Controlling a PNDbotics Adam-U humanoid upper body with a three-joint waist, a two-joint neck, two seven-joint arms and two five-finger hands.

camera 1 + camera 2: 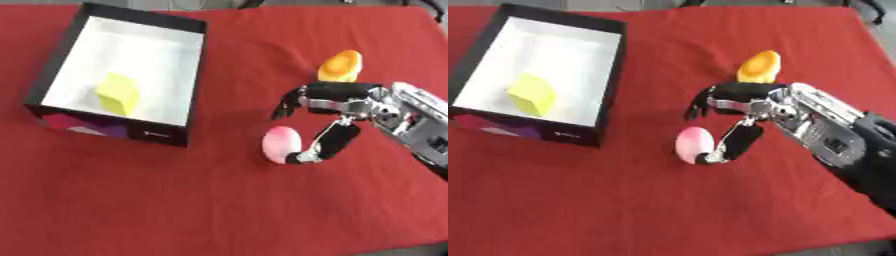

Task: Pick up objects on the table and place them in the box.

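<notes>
A pink egg-shaped object (281, 144) lies on the red cloth, right of the box. My right hand (331, 108) reaches in from the right, just above and beside it. The thumb (328, 145) touches the pink object's right side, while the other fingers (289, 102) curl above it, apart from it. An orange-yellow object (339, 66) lies just behind the hand. The black box (189, 75) with a white inside stands at the upper left, and a yellow-green block (116, 93) lies in it. My left hand does not show.
The red cloth (175, 200) covers the table. Its far edge runs along the top of the view and its near edge shows at the bottom right corner.
</notes>
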